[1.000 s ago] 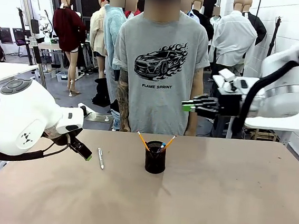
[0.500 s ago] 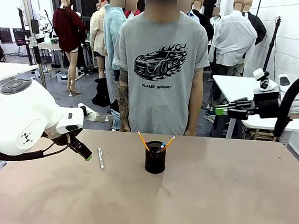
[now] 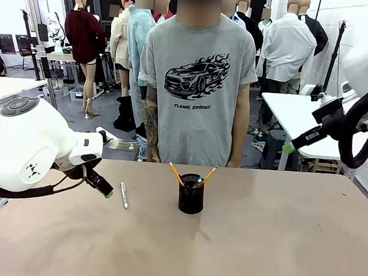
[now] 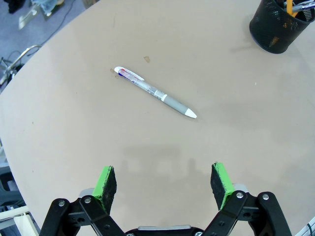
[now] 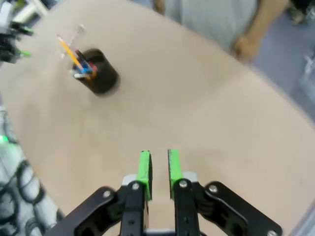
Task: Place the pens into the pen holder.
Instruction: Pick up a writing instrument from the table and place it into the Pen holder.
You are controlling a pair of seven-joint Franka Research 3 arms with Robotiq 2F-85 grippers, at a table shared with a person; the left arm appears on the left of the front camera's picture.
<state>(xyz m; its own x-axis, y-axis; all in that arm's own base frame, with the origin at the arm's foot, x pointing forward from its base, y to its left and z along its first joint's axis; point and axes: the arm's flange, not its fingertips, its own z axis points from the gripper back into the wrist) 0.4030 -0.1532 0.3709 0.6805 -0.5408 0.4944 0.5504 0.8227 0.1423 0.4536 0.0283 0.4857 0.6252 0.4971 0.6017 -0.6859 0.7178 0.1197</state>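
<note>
The table [image 3: 277,251] is a smooth, matt, tan sheet with a rounded far edge. The holder [image 3: 191,194] is a short black wire-mesh cylinder, standing upright nearer the far edge than the near one, about midway between the side edges. Two slim orange pencils [image 3: 176,173] lean out of it to opposite sides. My right wrist view is blurred, but there seem to be blue and red bits among them in the holder [image 5: 101,73].

One pen [image 4: 155,92] lies flat on the bare table, well apart from the holder [image 4: 280,24] toward the left edge. It has a clear barrel, a grey ribbed grip, a white tip and a white clip.

My left gripper [image 4: 165,179] hangs low over the table on the near-left side of that pen [image 3: 124,195], tilted down at it, jaws spread wide and empty, green pads facing each other.

My right gripper [image 5: 158,169] is lifted high off the right side, arm bent back, pointing down toward the table. Its jaws are almost closed, with only a thin slit between the pads and nothing in it.
</note>
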